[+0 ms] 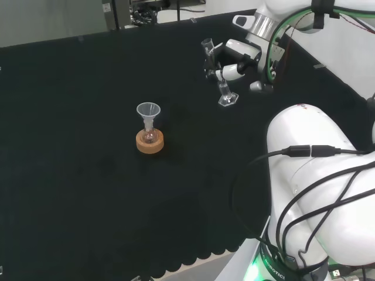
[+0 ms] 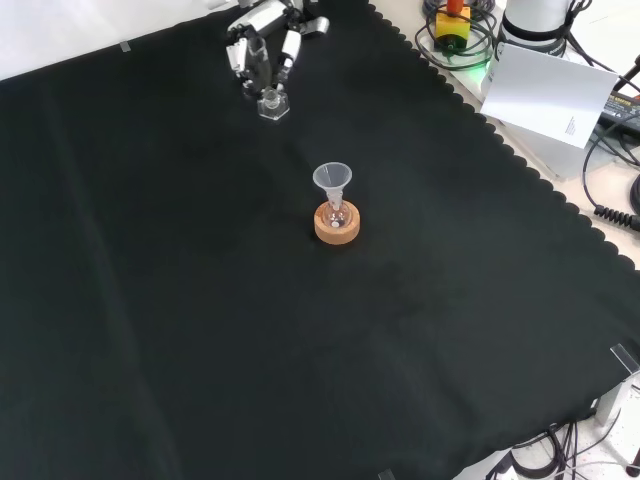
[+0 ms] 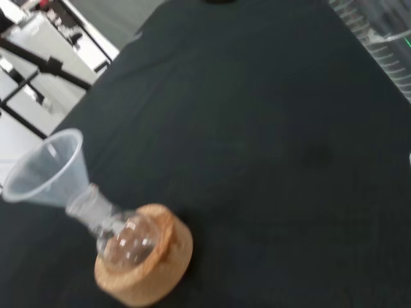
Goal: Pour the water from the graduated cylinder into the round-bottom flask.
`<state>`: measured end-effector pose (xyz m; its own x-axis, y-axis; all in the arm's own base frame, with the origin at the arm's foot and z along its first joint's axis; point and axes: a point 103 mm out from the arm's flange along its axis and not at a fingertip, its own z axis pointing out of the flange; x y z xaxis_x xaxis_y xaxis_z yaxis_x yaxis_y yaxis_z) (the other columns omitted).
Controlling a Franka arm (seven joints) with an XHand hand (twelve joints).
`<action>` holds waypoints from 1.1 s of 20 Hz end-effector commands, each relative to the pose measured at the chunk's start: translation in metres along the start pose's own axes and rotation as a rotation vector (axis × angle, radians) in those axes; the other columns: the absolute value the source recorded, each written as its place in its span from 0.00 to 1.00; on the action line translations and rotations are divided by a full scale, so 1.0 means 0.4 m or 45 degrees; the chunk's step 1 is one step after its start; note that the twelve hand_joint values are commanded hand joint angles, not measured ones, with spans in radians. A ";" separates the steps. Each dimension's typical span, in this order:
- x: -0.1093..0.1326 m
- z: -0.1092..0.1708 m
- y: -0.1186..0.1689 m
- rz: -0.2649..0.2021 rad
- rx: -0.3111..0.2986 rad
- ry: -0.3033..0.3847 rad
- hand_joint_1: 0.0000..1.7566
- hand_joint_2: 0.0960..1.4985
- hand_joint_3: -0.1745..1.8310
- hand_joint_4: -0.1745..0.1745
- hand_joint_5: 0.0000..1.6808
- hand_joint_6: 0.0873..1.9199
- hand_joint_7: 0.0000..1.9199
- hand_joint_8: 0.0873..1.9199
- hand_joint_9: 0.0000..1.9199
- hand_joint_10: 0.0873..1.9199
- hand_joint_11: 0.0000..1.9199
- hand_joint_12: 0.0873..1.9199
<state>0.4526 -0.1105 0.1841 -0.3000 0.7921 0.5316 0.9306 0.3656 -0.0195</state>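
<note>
A small round-bottom flask [image 1: 150, 135] sits on a cork ring [image 1: 150, 144] near the middle of the cloth, with a clear funnel [image 1: 148, 109] in its neck. Right of it in the head view, the hand [image 1: 235, 61] has its fingers curled round a clear graduated cylinder [image 1: 214, 73]. The cylinder leans slightly, and its hexagonal foot [image 1: 228, 100] is well above the cloth. In the front view the hand [image 2: 262, 40] and the cylinder's foot [image 2: 273, 105] are beyond the funnel [image 2: 332, 178] and flask [image 2: 337, 212]. The wrist view has the funnel [image 3: 48, 170], flask [image 3: 125, 240], cork ring [image 3: 154, 266] and cylinder wall [image 3: 379, 38].
The black cloth [image 2: 200, 300] spreads wide around the flask. Its scalloped edge [image 2: 520, 170] runs down the right of the front view, with cables and a white sheet [image 2: 550, 90] past it. The arm's white links [image 1: 316, 175] stand at the head view's right.
</note>
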 end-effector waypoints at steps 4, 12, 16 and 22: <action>0.094 0.027 -0.052 -0.003 0.192 -0.187 0.66 0.78 0.00 0.01 0.61 0.48 0.66 0.13 0.74 0.00 0.67 0.33; 0.159 0.069 -0.033 0.024 0.401 -0.407 0.66 0.78 0.00 0.00 0.61 0.48 0.66 0.13 0.74 0.00 0.67 0.33; 0.184 0.089 -0.014 0.031 0.478 -0.473 0.66 0.78 0.00 0.00 0.61 0.48 0.66 0.13 0.74 0.00 0.67 0.33; 0.205 0.118 0.006 0.073 0.647 -0.573 0.66 0.78 0.00 0.01 0.61 0.48 0.66 0.12 0.74 0.00 0.68 0.33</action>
<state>0.4191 -0.0297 0.1919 -0.4098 0.8822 0.2319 0.8105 0.4688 -0.3512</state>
